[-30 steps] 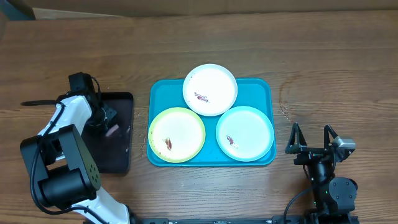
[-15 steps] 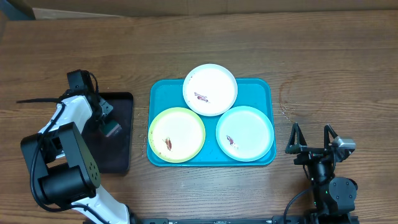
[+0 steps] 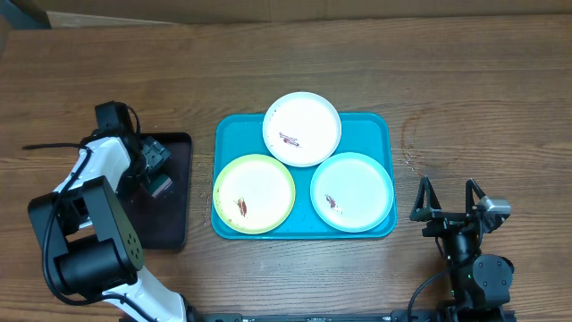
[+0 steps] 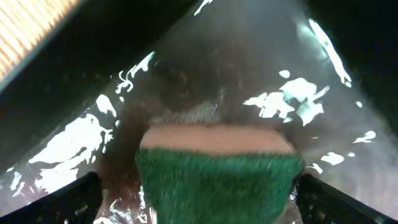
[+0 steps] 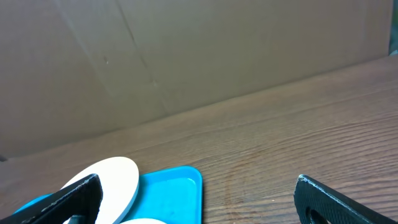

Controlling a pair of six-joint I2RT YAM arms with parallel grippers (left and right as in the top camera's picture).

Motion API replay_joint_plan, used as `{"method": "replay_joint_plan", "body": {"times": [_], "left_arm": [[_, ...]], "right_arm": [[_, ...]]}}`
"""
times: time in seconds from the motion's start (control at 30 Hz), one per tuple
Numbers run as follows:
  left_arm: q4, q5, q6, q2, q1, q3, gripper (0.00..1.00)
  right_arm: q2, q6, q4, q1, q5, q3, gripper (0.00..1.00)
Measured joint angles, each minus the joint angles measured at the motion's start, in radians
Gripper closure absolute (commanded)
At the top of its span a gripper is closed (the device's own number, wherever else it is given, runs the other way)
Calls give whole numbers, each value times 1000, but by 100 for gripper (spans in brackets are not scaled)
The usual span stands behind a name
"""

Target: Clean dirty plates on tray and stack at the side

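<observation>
Left gripper (image 4: 199, 198): mine, fingers spread wide, straddling the green sponge (image 4: 217, 174) without clamping it.
Black tray (image 3: 170, 224): by the table's (image 3: 465, 72) left edge, sponge inside.
Tray (image 3: 380, 125): mid-table, well right of that gripper, holding the white plate (image 3: 308, 116), yellow-green plate (image 3: 259, 188) and mint plate (image 3: 357, 183).
Right gripper (image 3: 447, 195): spread, empty, front-right corner.

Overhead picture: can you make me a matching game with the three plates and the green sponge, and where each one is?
Things
1. white plate
2. yellow-green plate
3. mint plate
4. green sponge

Places
A. near right part of the blue tray
B. at the black tray
C. far edge of the blue tray, in the middle
D. near left part of the blue tray

Pairs: 1-C, 2-D, 3-A, 4-B
</observation>
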Motion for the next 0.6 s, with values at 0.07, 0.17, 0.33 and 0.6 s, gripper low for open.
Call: {"method": "replay_joint_plan", "body": {"times": [0.07, 0.17, 0.33, 0.6], "left_arm": [[-29, 21, -5, 0, 0, 3, 35], [-72, 53, 2, -1, 0, 8, 75], [-91, 92, 3, -4, 0, 8, 96], [-90, 125, 4, -6, -7, 11, 0]], "right_arm": [[0, 0, 0, 0, 0, 0, 0], [0, 0, 0, 0, 0, 0, 0], [0, 0, 0, 0, 0, 0, 0], [0, 0, 0, 0, 0, 0, 0]]}}
